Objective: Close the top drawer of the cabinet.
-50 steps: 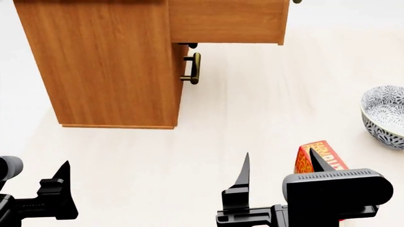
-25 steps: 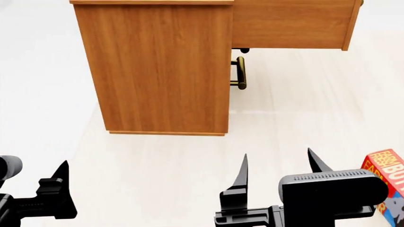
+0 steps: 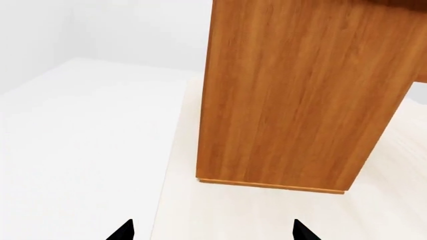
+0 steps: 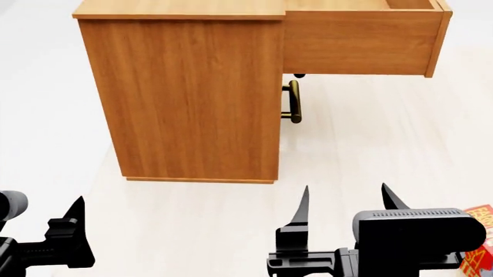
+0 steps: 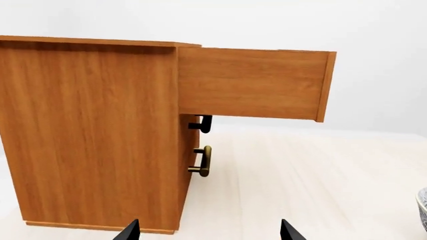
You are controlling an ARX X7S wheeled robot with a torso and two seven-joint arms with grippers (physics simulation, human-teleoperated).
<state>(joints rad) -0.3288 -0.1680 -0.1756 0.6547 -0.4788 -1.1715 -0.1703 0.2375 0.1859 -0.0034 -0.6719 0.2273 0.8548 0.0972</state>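
Note:
The orange-brown cabinet stands on the pale floor, side face towards me. Its top drawer is pulled far out to the right; its handle is out of sight. A lower brass handle shows under it. In the right wrist view the cabinet and open top drawer show ahead, with two lower handles. The left wrist view shows only the cabinet's side. My left gripper and right gripper are open and empty, low and well short of the cabinet.
A red printed box lies on the floor at the right edge, behind my right wrist. A patterned bowl's rim shows at the right edge of the right wrist view. Pale floor lies between me and the cabinet.
The head view has shifted and tilted: the cabinet moved right then down in the picture, its top now shows. The bowl left the view. Both grippers keep their place in the picture.

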